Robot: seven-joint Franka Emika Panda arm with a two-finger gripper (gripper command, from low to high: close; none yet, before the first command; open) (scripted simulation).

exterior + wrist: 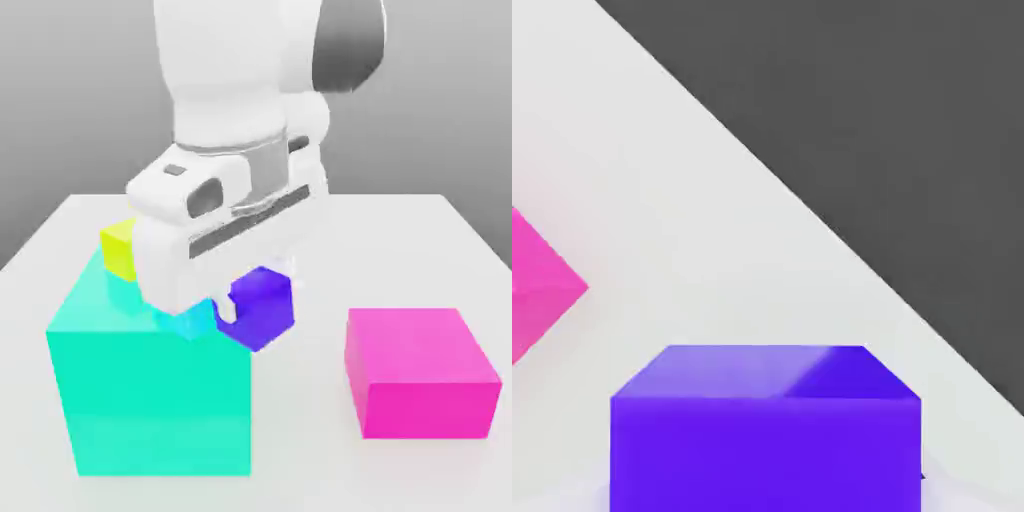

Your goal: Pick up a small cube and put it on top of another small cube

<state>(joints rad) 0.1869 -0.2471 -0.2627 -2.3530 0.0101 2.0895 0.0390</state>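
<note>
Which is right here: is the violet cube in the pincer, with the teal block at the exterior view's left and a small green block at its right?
Only the color of the block at the right is wrong: the exterior view shows it as magenta. The magenta block is there, the violet cube is in the pincer, and the teal block is at the left.

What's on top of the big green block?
A yellow cube and a bit of something light blue show over the block's top. The white pincer hand covers the rest.
</note>
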